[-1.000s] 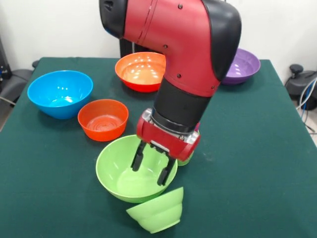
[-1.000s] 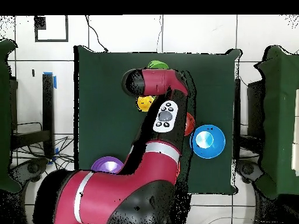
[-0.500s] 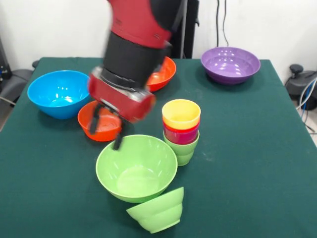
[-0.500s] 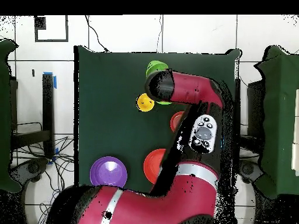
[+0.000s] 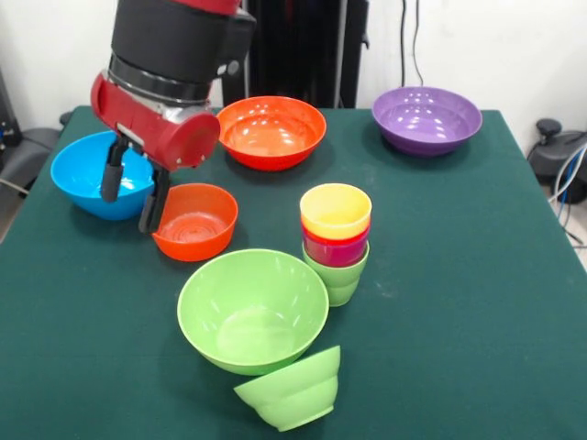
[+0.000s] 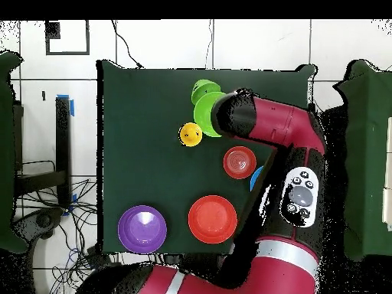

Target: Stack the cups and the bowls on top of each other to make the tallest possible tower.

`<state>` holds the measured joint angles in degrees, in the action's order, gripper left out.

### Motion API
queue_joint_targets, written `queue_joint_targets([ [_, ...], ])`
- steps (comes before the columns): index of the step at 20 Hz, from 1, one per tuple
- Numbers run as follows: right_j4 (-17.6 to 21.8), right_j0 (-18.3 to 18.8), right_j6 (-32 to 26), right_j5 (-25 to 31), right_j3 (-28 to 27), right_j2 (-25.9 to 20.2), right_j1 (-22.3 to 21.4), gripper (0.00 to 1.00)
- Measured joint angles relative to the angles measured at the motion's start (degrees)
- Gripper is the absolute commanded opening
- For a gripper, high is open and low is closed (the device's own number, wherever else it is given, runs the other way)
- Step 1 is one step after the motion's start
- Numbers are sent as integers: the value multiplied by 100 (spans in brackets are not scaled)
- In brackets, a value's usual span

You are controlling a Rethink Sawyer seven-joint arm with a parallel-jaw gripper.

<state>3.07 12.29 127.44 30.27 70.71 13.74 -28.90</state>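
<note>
On the green surface (image 5: 477, 275) every bowl is empty. Near the middle, a stack of three nested cups (image 5: 336, 240) stands upright: a light green cup (image 5: 339, 280) at the bottom, a red one (image 5: 336, 249) in it, a yellow one (image 5: 336, 213) on top. Touching or just beside its base sits the large light-green bowl (image 5: 252, 310). The small light-green bowl (image 5: 292, 392) lies tipped on its side at the near edge, against the large one. The small orange-red bowl (image 5: 193, 220) stands between the large blue bowl (image 5: 92, 174) by the left edge and the cup stack; the large orange bowl (image 5: 271, 131) and the large purple bowl (image 5: 426, 119) stand along the far edge.

The claw (image 5: 132, 191) hangs with its two fingers spread, holding nothing, over the gap between the blue bowl and the orange-red one. Half a second ago it was lower and further right, above the orange-red bowl; a second ago it was over the large green bowl, hiding the cups. Nothing on the surface has shifted.

From overhead the arm (image 6: 295, 184) covers most of the blue bowl. A purple cup cannot be made out.
</note>
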Motion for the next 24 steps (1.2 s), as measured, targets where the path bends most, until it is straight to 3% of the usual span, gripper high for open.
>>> queue_joint_targets([
  [13,-96,-293,0,306,-191,-2,-68,100],
  [24,-255,-300,0,719,-905,-2,66,100],
])
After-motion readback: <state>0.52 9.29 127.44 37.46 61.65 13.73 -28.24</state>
